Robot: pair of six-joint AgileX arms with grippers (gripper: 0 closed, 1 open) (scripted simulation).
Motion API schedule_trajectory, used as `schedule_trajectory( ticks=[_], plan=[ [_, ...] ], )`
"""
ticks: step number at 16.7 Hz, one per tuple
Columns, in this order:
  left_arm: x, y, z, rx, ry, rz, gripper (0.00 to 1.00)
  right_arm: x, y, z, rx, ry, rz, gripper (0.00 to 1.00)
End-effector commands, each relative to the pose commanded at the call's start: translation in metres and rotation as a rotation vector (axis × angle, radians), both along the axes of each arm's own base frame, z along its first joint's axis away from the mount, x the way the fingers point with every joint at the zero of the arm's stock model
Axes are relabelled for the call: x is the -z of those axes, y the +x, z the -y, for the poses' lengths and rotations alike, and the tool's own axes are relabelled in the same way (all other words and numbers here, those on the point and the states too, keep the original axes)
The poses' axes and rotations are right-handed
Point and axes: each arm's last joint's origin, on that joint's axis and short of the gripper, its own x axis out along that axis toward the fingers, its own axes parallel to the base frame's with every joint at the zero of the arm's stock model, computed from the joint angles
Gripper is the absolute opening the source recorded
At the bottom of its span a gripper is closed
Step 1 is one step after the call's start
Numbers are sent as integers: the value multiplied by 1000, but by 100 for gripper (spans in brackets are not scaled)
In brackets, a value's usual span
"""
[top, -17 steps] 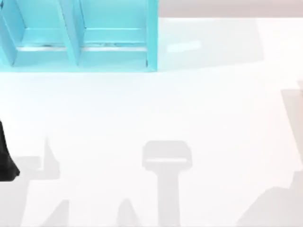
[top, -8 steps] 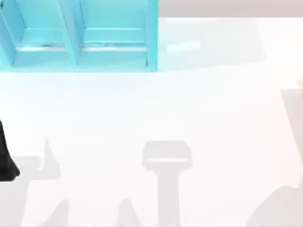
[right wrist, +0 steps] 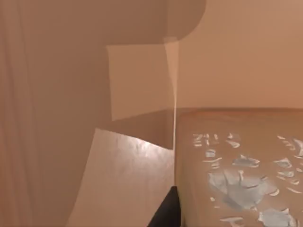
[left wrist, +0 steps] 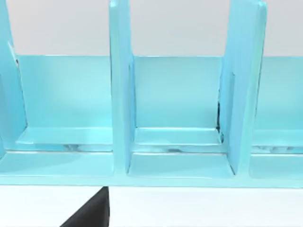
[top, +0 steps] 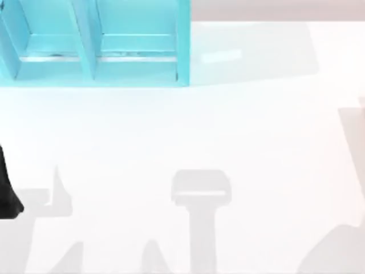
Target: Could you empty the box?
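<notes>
In the right wrist view the brown inner walls of the box (right wrist: 137, 80) stand close around the camera. A tan block with pale blue and white flecks on its top (right wrist: 246, 165) lies against one wall, beside a bare strip of the box floor (right wrist: 123, 179). A dark piece of my right gripper (right wrist: 165, 210) hangs just above the block's near edge. My left arm (top: 7, 188) rests at the table's left edge, and a dark piece of my left gripper (left wrist: 92, 213) faces the cyan shelf.
A cyan shelf unit (top: 91, 45) with upright dividers stands at the back left of the white table (top: 228, 131); its compartments (left wrist: 175, 109) look bare. A pinkish edge (top: 361, 103) shows at the far right.
The shadow at the table's front right has drawn slightly to the right. The left arm and the shelf have stayed still.
</notes>
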Motion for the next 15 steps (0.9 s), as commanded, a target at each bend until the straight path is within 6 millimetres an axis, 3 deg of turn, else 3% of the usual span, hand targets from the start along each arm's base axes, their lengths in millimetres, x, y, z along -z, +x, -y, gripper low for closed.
schedule_trajectory(
  ticks=[3,4,15],
  plan=[
    [0,0,0,0,0,0,100,0,0,0,0,0,0,2],
    [0,0,0,0,0,0,100,0,0,0,0,0,0,0],
    [0,0,0,0,0,0,100,-8,1,2,5,1,-2,0]
  ],
)
